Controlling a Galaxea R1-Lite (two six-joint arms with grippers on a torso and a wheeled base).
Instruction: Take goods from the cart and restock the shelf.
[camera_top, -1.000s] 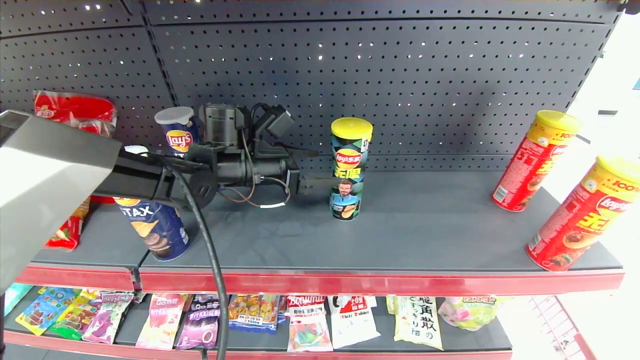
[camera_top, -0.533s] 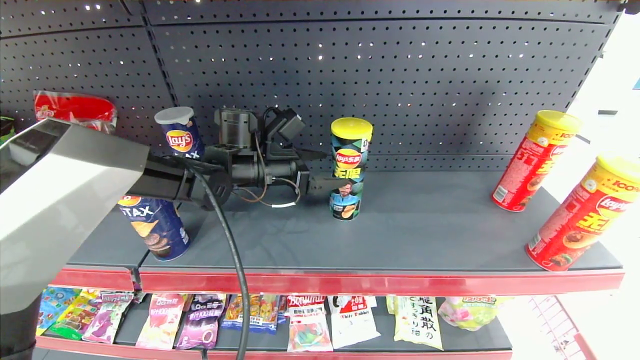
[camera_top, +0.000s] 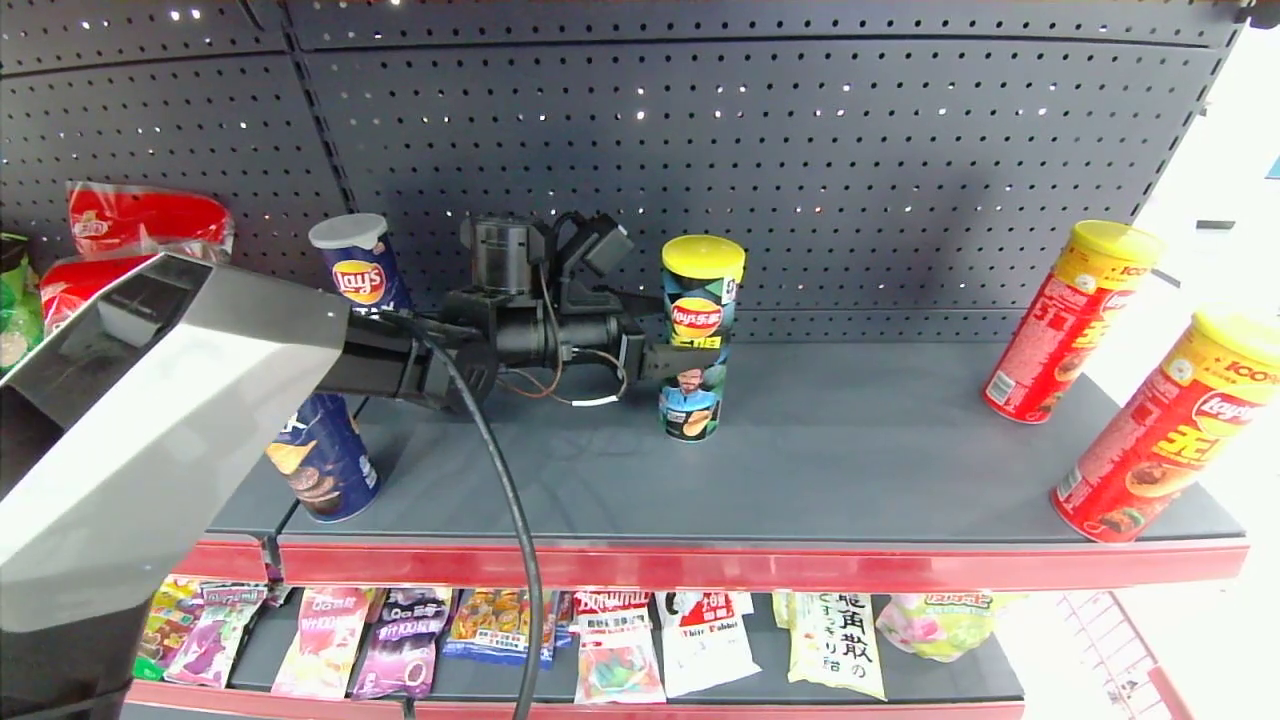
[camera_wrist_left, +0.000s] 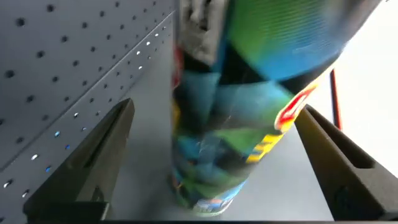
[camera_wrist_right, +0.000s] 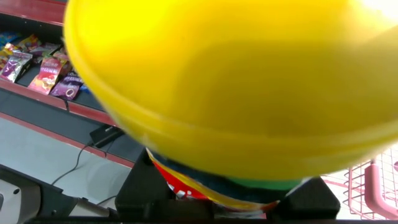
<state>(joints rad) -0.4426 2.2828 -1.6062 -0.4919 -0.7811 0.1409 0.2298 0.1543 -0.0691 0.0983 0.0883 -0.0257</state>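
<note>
A chip can (camera_top: 700, 335) with a yellow lid and a green-blue body stands upright mid-shelf near the pegboard. My left gripper (camera_top: 690, 362) reaches in from the left at the can's lower half. The left wrist view shows the can (camera_wrist_left: 230, 143) between that gripper's (camera_wrist_left: 216, 109) two dark fingers (camera_wrist_left: 93, 168), with a gap on each side, so it is open. In the right wrist view my right gripper (camera_wrist_right: 227, 193) is shut on another can (camera_wrist_right: 230, 81) with a big yellow lid and a dark green-blue body below it.
Two blue cans (camera_top: 325, 460) (camera_top: 358, 265) stand at the shelf's left, and red snack bags (camera_top: 150, 222) lie beyond them. Two red cans (camera_top: 1070, 320) (camera_top: 1170, 425) lean at the right end. The shelf's red front lip (camera_top: 700, 565) runs above a lower shelf of snack packets (camera_top: 620, 640).
My left arm has slid to the right along the shelf, bringing its fingers from beside the green-blue can to either side of it. The can has not moved.
</note>
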